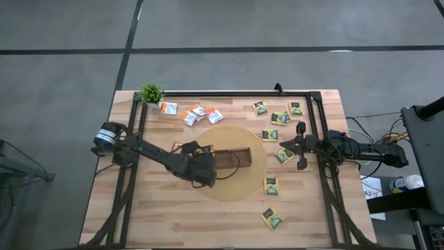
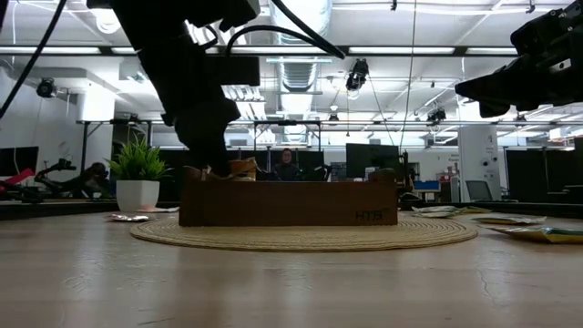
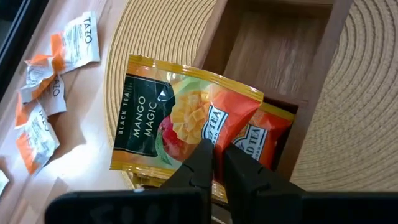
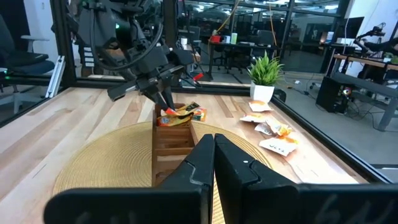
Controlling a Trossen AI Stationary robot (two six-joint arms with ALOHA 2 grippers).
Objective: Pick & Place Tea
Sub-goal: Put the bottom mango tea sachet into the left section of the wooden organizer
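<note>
My left gripper hangs over the left end of the long brown wooden tray, shut on a dark green, yellow and orange "Mango Magic" tea sachet. Another orange sachet lies in the tray's end compartment beneath it. The tray stands on a round woven mat. White-and-orange sachets lie on the table near its far edge. Green-and-yellow sachets are scattered on the right. My right gripper is shut and held above the table right of the mat. My left gripper pinches the Mango Magic sachet between its two fingers at one edge, coming from above and pointing down. The sachet slants across the tray's far side wall, its orange part over the end compartment and on the other sachet.
A small green potted plant stands at the table's far left corner. More green-and-yellow sachets lie just beyond the mat's right rim and near the table's near edge. A black frame runs along the table's far and side edges.
</note>
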